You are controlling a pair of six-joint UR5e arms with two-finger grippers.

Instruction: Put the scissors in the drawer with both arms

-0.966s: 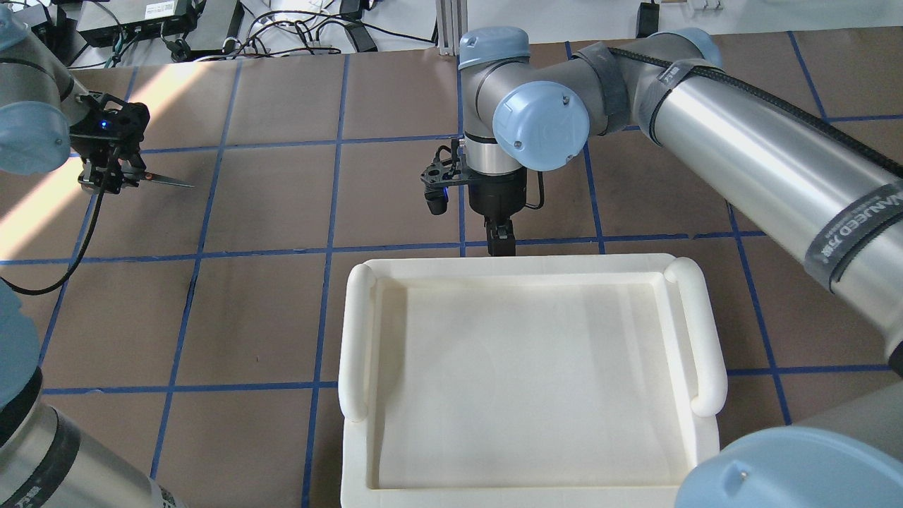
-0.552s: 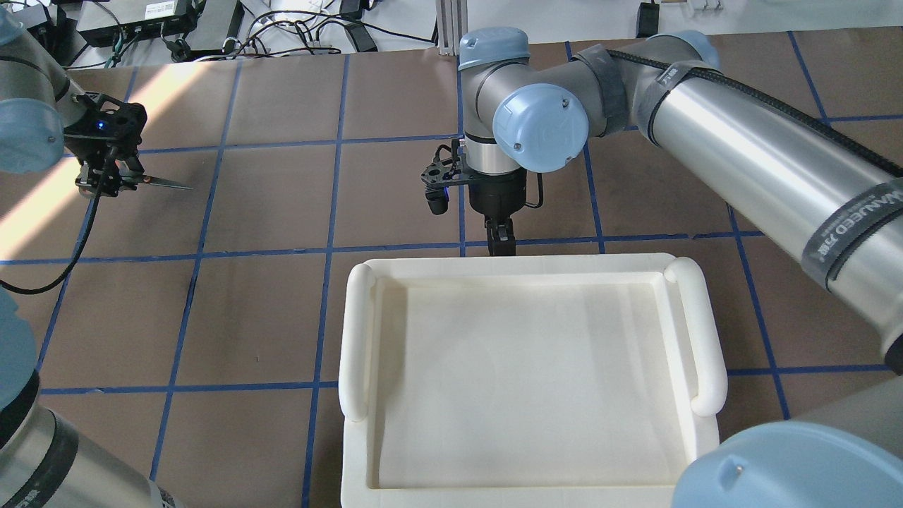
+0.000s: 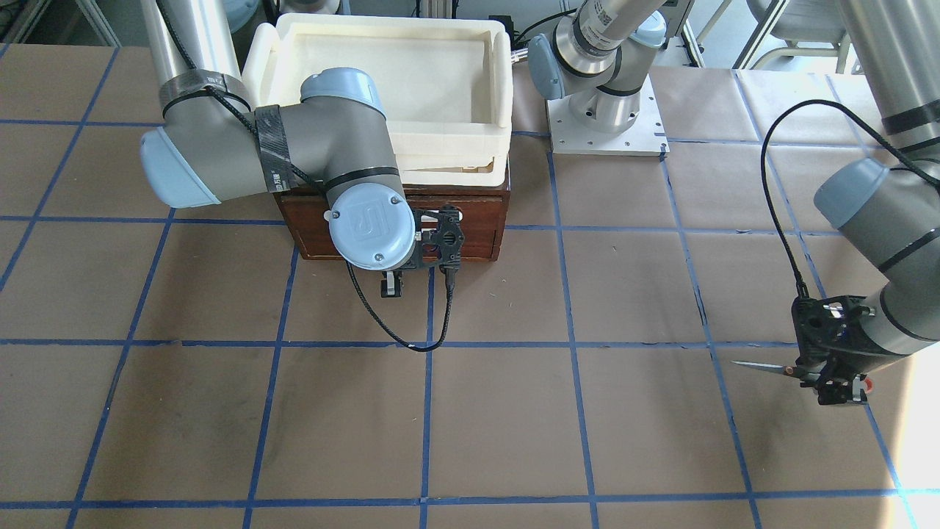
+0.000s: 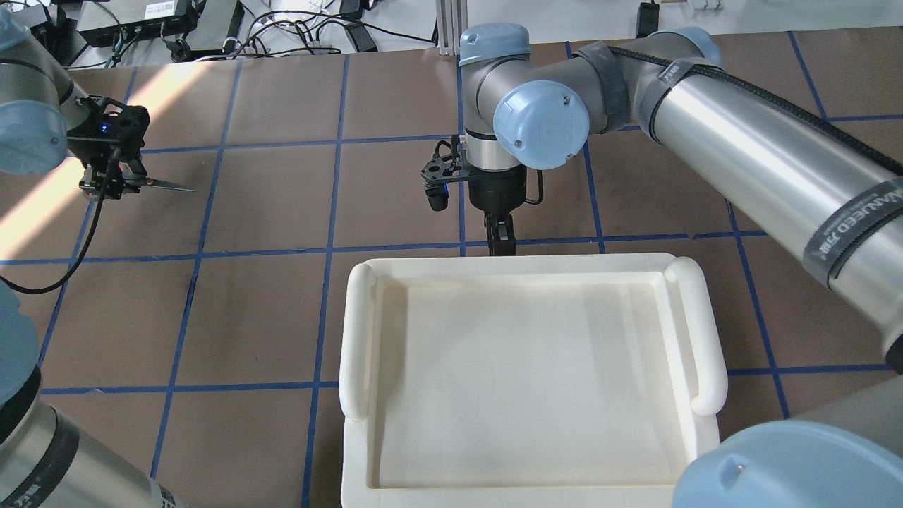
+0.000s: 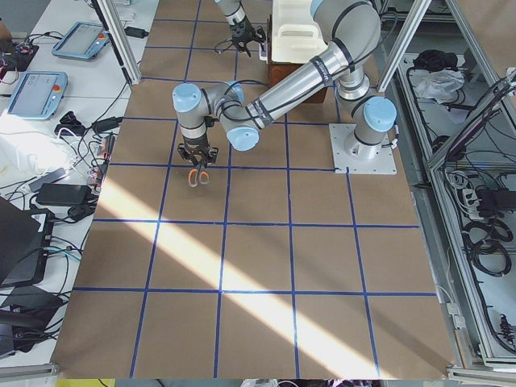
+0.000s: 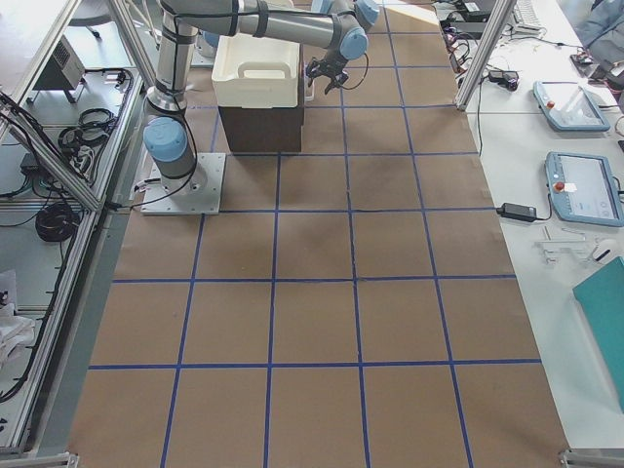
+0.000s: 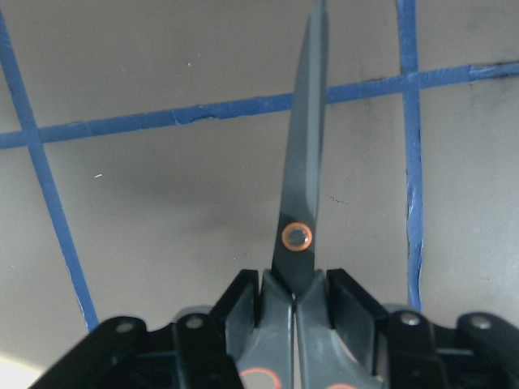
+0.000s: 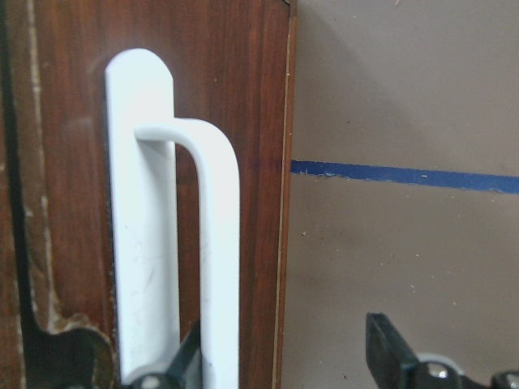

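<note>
My left gripper (image 4: pixel 113 185) is shut on the grey handles of the scissors (image 4: pixel 166 185), far to the table's left. It holds them well above the paper, silver blades closed and pointing toward the middle; the left wrist view shows the scissors (image 7: pixel 300 203) between the fingers. My right gripper (image 4: pixel 500 243) is at the front of the dark wooden drawer (image 3: pixel 477 220), which looks shut. In the right wrist view its jaws are open, one each side of the curved bar of the white handle (image 8: pixel 146 243).
A cream-white plastic tray (image 4: pixel 356 331) sits on top of the wooden cabinet. The right arm's base plate (image 3: pixel 606 132) stands beside the cabinet. Brown paper with blue tape lines covers the table. Cables and boxes lie beyond the far edge.
The right wrist has shifted slightly at the drawer front. The left gripper still holds the scissors in nearly the same place.
</note>
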